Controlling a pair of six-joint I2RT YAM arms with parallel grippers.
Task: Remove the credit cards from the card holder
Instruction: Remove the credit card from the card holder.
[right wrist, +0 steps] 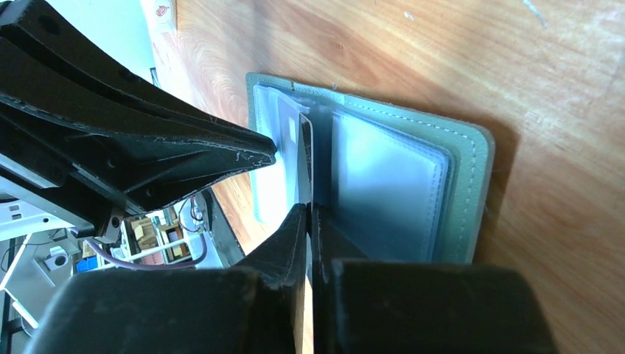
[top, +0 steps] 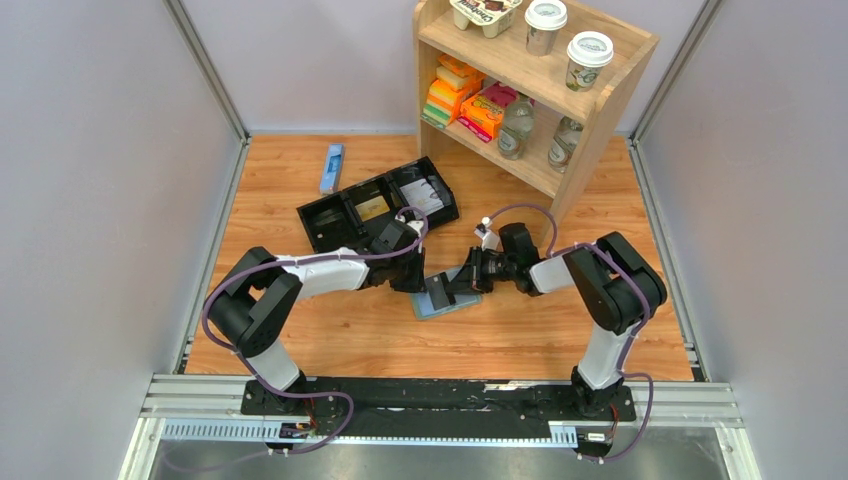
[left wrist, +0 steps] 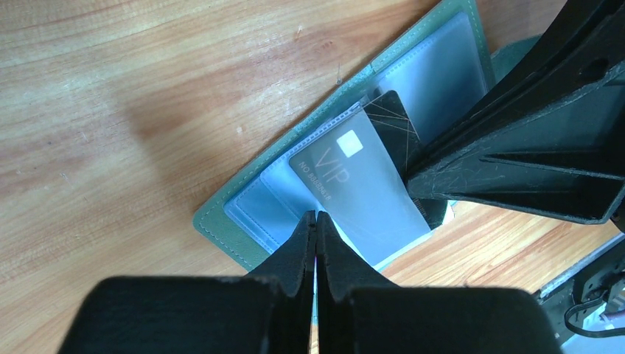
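Two cards show in open card holder (top: 438, 302) on surface (top: 280, 205); left jaws closed, tips at grey VIP card (left wrist: 361, 192); right jaws pinch black card (left wrist: 394, 122)

Bare tabletop (top: 330, 335) lies free before the card holder (top: 438, 305); black tray (top: 328, 222) crowds close behind, wooden shelf (top: 588, 135) back-right.

Top external: fixed, high above the near edge of the table (top: 300, 190), facing down and forward, far, whole surface in frame; left wrist: very close, angled down at the card holder (left wrist: 254, 210); right wrist: very close, from the opposite side; all 3 share the card holder.
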